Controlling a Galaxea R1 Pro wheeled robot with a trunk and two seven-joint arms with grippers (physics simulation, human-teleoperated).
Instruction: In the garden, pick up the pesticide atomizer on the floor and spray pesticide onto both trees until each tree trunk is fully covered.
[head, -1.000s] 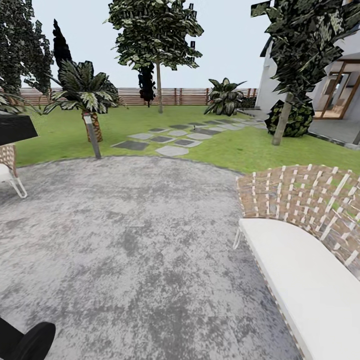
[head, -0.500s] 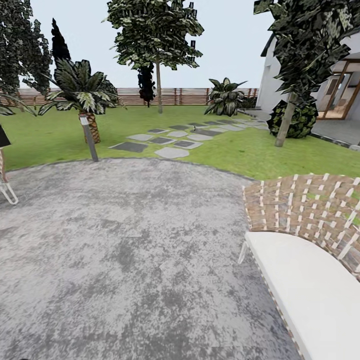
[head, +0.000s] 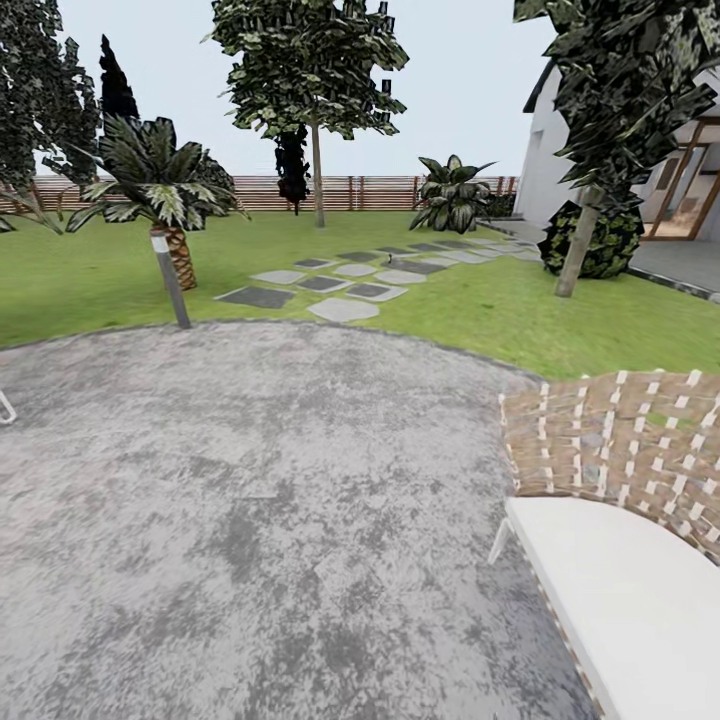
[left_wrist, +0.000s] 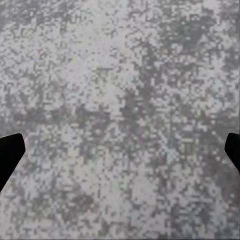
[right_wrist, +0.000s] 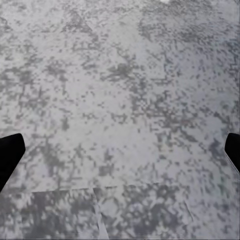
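Both sets of jaws are spread wide and empty, each held over grey stone paving (head: 260, 500). A wicker chair (head: 620, 540) is seen at the near right. Beyond, on the lawn (head: 480, 310), one tree (head: 317, 150) stands far at centre, another tree (head: 585, 240) at right.

Two tall trees stand on the garden's green lawn (head: 100, 285). One tree (head: 310, 65) rises far back near the slatted wooden fence (head: 380, 192), its thin-looking straight trunk (head: 318, 180) upright. The nearer tree (head: 630, 80) stands at the right, its pale grey-brown trunk (head: 578, 252) leaning slightly beneath a dark mottled crown.
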